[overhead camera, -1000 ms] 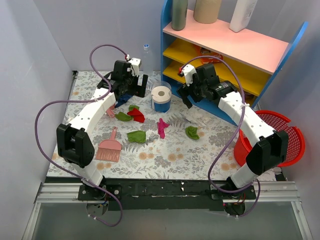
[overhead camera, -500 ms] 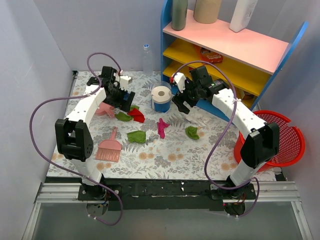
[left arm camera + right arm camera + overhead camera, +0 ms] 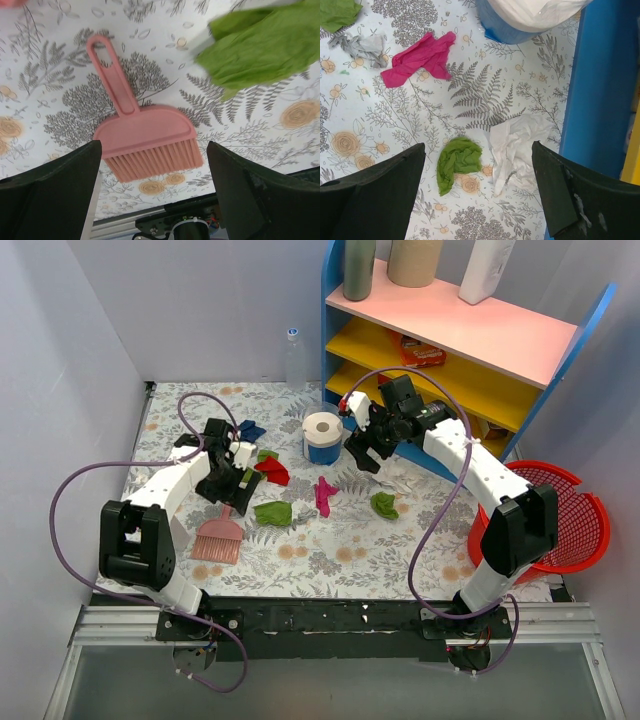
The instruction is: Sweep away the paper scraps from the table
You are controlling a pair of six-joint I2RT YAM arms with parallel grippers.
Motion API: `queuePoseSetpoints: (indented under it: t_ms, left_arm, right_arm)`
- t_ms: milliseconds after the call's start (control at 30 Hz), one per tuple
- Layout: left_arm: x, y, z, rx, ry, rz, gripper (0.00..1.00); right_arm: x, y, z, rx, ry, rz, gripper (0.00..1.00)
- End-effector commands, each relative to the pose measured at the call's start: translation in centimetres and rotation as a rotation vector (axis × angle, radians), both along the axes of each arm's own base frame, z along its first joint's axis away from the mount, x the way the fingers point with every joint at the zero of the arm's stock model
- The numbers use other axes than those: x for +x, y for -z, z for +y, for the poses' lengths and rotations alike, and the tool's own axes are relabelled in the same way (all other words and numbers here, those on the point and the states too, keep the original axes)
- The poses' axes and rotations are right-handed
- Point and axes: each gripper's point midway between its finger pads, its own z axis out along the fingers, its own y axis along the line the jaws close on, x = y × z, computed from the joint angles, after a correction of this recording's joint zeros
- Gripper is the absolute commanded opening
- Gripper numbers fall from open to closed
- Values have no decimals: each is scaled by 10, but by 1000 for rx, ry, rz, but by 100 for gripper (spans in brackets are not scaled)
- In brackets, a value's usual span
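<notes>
Now the left gripper (image 3: 226,486) has dropped over the pink plastic hand brush (image 3: 145,135), fingers spread, nothing gripped; pickup looks next. Crumpled coloured paper scraps (image 3: 272,512) lie unswept on the leaf-print cloth table (image 3: 330,560), right of the brush. The right gripper (image 3: 362,452) hangs farther right, also spread. Whether the left one touches the brush: can't tell.

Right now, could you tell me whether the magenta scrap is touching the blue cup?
Apart. The right wrist view shows bare table between the magenta scrap and the blue cup.
</notes>
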Motion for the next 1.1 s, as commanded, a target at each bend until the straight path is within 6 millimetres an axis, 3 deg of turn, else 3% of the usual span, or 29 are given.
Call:
queuePoseSetpoints:
  t_ms: [0, 200, 767, 1067]
  left_arm:
    - [-10, 11, 17, 82, 7, 14, 86]
    - [-2, 22, 28, 133, -3, 4, 85]
    - [20, 59, 13, 54, -176, 65, 66]
    - [20, 66, 22, 96, -211, 53, 60]
  right_arm:
    - [-7, -6, 3, 16, -34, -15, 93]
    - [-6, -6, 5, 19, -40, -11, 93]
    - [-2, -5, 12, 15, -47, -14, 93]
    - [1, -2, 13, 5, -45, -18, 93]
